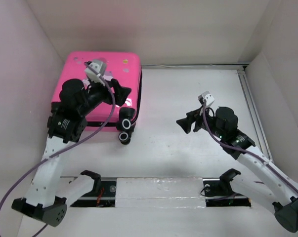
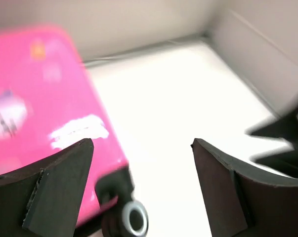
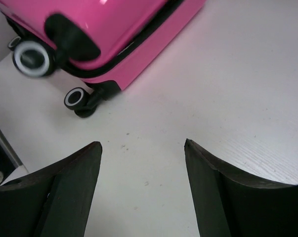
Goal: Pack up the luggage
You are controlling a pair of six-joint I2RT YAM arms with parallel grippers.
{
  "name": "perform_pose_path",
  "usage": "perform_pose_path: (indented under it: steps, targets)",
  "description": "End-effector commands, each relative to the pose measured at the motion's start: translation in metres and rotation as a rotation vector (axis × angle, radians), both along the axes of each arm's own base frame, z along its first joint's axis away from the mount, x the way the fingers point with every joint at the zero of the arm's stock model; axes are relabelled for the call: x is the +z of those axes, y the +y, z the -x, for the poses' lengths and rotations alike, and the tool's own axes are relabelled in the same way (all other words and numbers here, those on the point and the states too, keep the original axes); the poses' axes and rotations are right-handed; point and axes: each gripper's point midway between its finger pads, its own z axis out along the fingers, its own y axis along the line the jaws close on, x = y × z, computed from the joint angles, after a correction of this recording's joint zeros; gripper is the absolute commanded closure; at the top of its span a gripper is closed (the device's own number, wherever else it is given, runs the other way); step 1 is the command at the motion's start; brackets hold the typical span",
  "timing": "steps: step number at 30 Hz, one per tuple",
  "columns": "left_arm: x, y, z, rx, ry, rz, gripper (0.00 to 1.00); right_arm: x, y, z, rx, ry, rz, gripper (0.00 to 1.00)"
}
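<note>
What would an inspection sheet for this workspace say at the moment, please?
Surface: white table, bare to the right of the suitcase.
Job's things: pink suitcase lying flat at the far left, apparently closed, wheels towards the arms.
Clutter: nothing seen.
Jaws: left arm has them open and empty at the suitcase's right edge; right arm has them open and empty over bare table.
Cables: a purple cable runs down each arm; the left one crosses above the suitcase.
Surroundings: white walls on three sides; a rail along the right edge.
</note>
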Motion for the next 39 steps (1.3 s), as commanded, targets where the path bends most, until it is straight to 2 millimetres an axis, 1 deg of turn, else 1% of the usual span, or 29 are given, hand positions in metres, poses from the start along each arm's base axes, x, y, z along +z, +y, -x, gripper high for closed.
perform_pose_path:
  steps: [1, 3, 5, 6, 7, 9, 10, 11, 12, 13, 14, 15, 16, 17, 19, 21, 22, 23, 24, 25, 26, 27, 30, 31, 33, 34, 36, 38, 39]
  targets:
    - [0.028, -0.056, 0.041, -0.434, -0.057, 0.017, 0.23, 0.032, 0.0, -0.014, -0.053, -0.087, -0.024, 0.26]
    - [0.05, -0.055, 0.043, -0.416, -0.164, 0.062, 0.19, 0.028, 0.0, -0.018, -0.073, -0.08, -0.014, 0.26]
    - [0.069, -0.032, 0.027, -0.225, -0.222, 0.132, 0.14, 0.025, 0.0, -0.02, -0.084, -0.064, -0.013, 0.26]
    - [0.081, 0.007, 0.0, 0.063, -0.235, 0.211, 0.1, 0.021, 0.002, -0.022, -0.093, -0.049, -0.01, 0.29]
    - [0.082, 0.033, -0.013, 0.233, -0.227, 0.254, 0.07, 0.028, 0.001, -0.024, -0.105, -0.068, -0.021, 0.35]
    - [0.059, 0.078, -0.052, 0.538, -0.165, 0.248, 0.14, 0.025, 0.004, -0.028, -0.109, -0.044, -0.035, 0.59]
    - [0.048, 0.107, -0.066, 0.719, -0.134, 0.262, 0.16, 0.031, 0.01, -0.027, -0.099, -0.05, -0.055, 0.71]
    - [0.039, 0.118, -0.08, 0.778, -0.091, 0.269, 0.24, 0.034, 0.012, -0.027, -0.101, -0.051, -0.071, 0.93]
    - [0.032, 0.126, -0.096, 0.79, -0.045, 0.272, 0.28, 0.028, 0.019, -0.029, -0.097, -0.022, -0.081, 1.0]
    - [0.02, 0.141, -0.128, 0.748, 0.037, 0.278, 0.33, 0.037, 0.025, -0.031, -0.099, -0.039, -0.109, 1.0]
    - [0.016, 0.151, -0.141, 0.744, 0.074, 0.316, 0.39, 0.034, 0.029, -0.032, -0.101, -0.031, -0.113, 1.0]
    - [0.014, 0.18, -0.16, 0.772, 0.092, 0.381, 0.52, 0.038, 0.037, -0.038, -0.108, -0.034, -0.111, 1.0]
    - [0.013, 0.192, -0.167, 0.799, 0.092, 0.383, 0.56, 0.029, 0.04, -0.041, -0.109, -0.016, -0.095, 1.0]
    - [0.012, 0.217, -0.17, 0.91, 0.073, 0.387, 0.58, 0.036, 0.046, -0.045, -0.119, -0.024, -0.097, 1.0]
    - [0.011, 0.244, -0.176, 0.99, 0.061, 0.33, 0.58, 0.024, 0.056, -0.053, -0.124, -0.003, -0.059, 1.0]
    - [0.003, 0.275, -0.187, 1.142, 0.078, 0.234, 0.56, 0.032, 0.063, -0.063, -0.143, -0.026, -0.061, 1.0]
    - [-0.004, 0.288, -0.191, 1.183, 0.094, 0.186, 0.54, 0.022, 0.069, -0.069, -0.143, -0.005, -0.04, 1.0]
    - [-0.017, 0.311, -0.203, 1.237, 0.13, 0.146, 0.54, 0.024, 0.07, -0.076, -0.155, -0.018, -0.034, 1.0]
    - [-0.039, 0.324, -0.2, 1.274, 0.216, 0.109, 0.54, 0.031, 0.074, -0.082, -0.164, -0.027, -0.04, 1.0]
    - [-0.051, 0.337, -0.201, 1.292, 0.256, 0.099, 0.54, 0.031, 0.077, -0.086, -0.162, -0.031, -0.032, 1.0]
    - [-0.064, 0.35, -0.2, 1.316, 0.295, 0.106, 0.54, 0.021, 0.083, -0.093, -0.16, -0.017, -0.005, 1.0]
    - [-0.087, 0.37, -0.199, 1.337, 0.35, 0.104, 0.54, 0.026, 0.084, -0.1, -0.178, -0.026, -0.009, 1.0]
    - [-0.115, 0.383, -0.197, 1.349, 0.39, 0.09, 0.55, 0.014, 0.094, -0.112, -0.176, -0.015, 0.018, 1.0]
    - [-0.121, 0.38, -0.2, 1.319, 0.397, 0.074, 0.55, 0.018, 0.098, -0.116, -0.176, -0.028, 0.005, 1.0]
    - [-0.132, 0.374, -0.206, 1.281, 0.418, 0.098, 0.55, 0.005, 0.104, -0.124, -0.174, -0.018, 0.028, 1.0]
    - [-0.149, 0.374, -0.207, 1.259, 0.469, 0.101, 0.55, 0.011, 0.106, -0.13, -0.185, -0.032, 0.016, 1.0]
    - [-0.172, 0.367, -0.211, 1.22, 0.541, 0.11, 0.55, -0.001, 0.113, -0.137, -0.185, -0.013, 0.036, 1.0]
    - [-0.205, 0.343, -0.213, 1.144, 0.632, 0.106, 0.58, -0.011, 0.111, -0.145, -0.196, 0.002, 0.051, 0.96]
    - [-0.216, 0.326, -0.214, 1.09, 0.645, 0.114, 0.6, -0.008, 0.112, -0.146, -0.197, -0.007, 0.042, 0.94]
